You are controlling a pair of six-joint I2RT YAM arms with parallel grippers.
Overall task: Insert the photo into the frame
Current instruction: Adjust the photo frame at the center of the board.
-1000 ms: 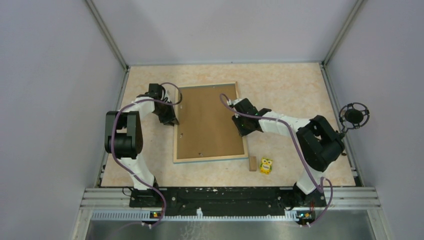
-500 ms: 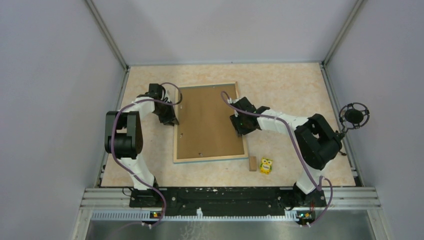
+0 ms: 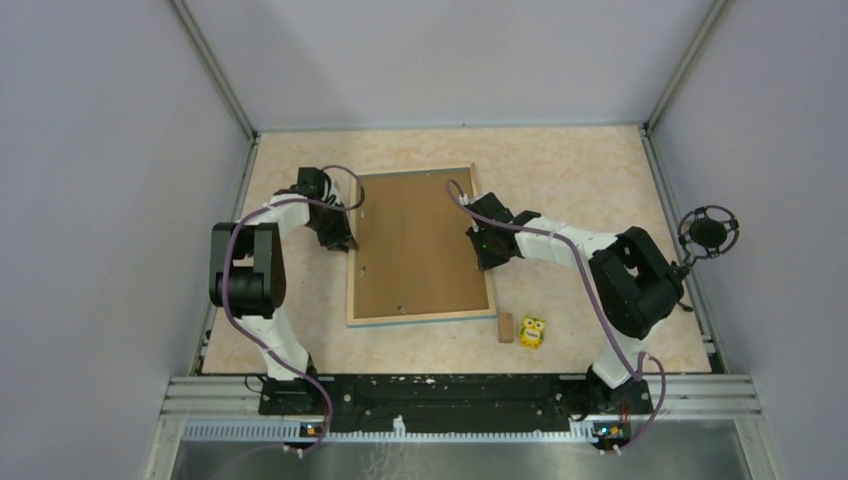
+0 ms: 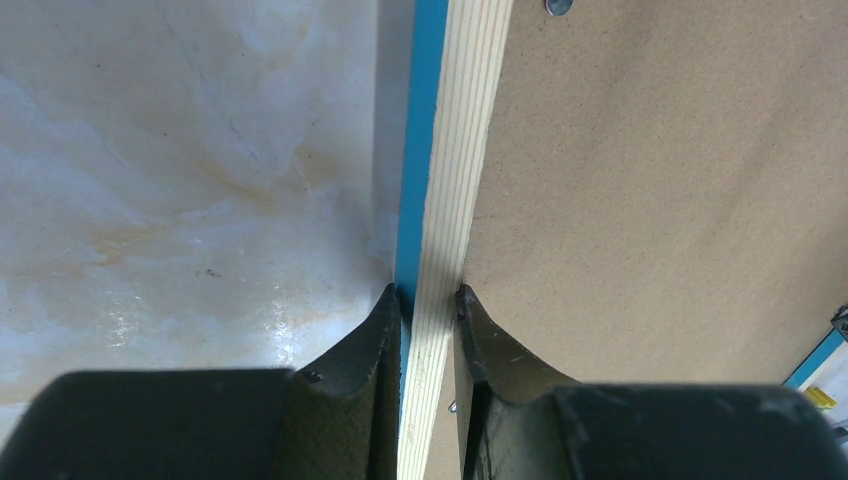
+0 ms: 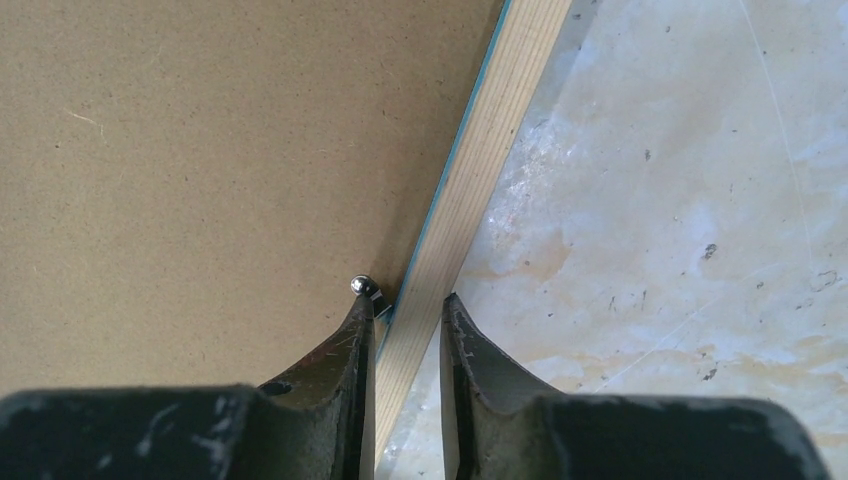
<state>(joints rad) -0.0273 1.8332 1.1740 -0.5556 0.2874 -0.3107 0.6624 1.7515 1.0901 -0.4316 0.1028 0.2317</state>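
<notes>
The frame (image 3: 420, 317) lies face down on the table, with the plain brown backing board (image 3: 420, 240) in it. The photo is not in view. My left gripper (image 3: 345, 240) is shut on the frame's left rail; in the left wrist view its fingers (image 4: 430, 295) pinch the wood-and-blue rail (image 4: 455, 150) from both sides. My right gripper (image 3: 484, 250) straddles the right rail (image 5: 490, 150). Its jaws (image 5: 405, 300) stand slightly apart. The inner finger is by a small metal tab (image 5: 365, 285) on the backing board (image 5: 200, 150), and a gap shows at the outer finger.
A small wooden block (image 3: 505, 327) and a yellow owl toy (image 3: 531, 331) lie just off the frame's near right corner. A black round fixture (image 3: 708, 232) stands at the table's right edge. Walls close in the table on three sides.
My right gripper has turned a little and closed slightly at the frame's right rail. The left gripper and the frame have not moved.
</notes>
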